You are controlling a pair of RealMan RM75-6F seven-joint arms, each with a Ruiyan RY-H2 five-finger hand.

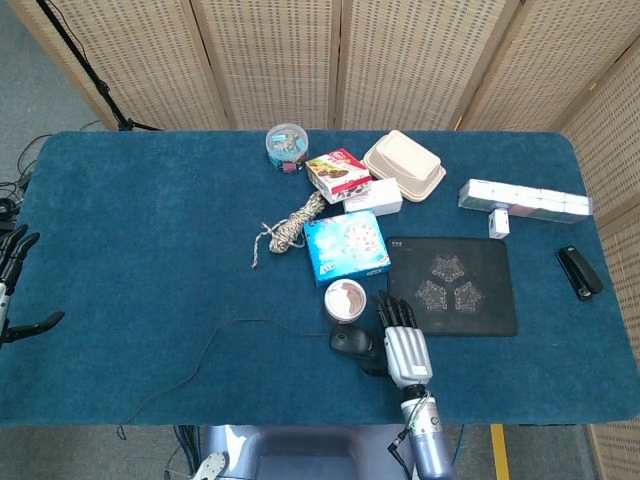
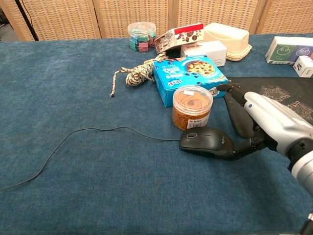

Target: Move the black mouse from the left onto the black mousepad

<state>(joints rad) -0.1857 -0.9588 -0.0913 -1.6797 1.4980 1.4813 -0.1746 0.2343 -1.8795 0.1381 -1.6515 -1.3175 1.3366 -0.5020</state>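
Black mouse [image 2: 205, 142] sits on the blue desk [image 1: 150, 230], just in front of the clear-lidded jar [image 2: 192, 108] and just left of the black mousepad [image 2: 274, 105], not on the pad; its thin cable [image 2: 88, 134] trails off to the left across the cloth. Right hand [image 2: 271, 125] is at the mouse's right end, thumb touching its rear edge low down, other fingers stretched forward and apart over the pad's near-left corner, not wrapped around the mouse, nothing gripped. In head view the right hand [image 1: 403, 345] lies between mouse [image 1: 352, 341] and mousepad [image 1: 452, 285]. Left hand [image 1: 14, 285] is at the far left edge of head view, over the desk edge, fingers spread, holding nothing. Behind the jar: blue cookie box [image 2: 190, 72], coiled rope [image 2: 134, 74], red snack box [image 2: 178, 35], white box [image 2: 204, 52], beige clamshell container [image 2: 227, 35], clear tub of clips [image 2: 141, 35]. Far right in head view: row of white boxes [image 1: 525, 200], a small white cube [image 1: 498, 223], black stapler [image 1: 579, 272].
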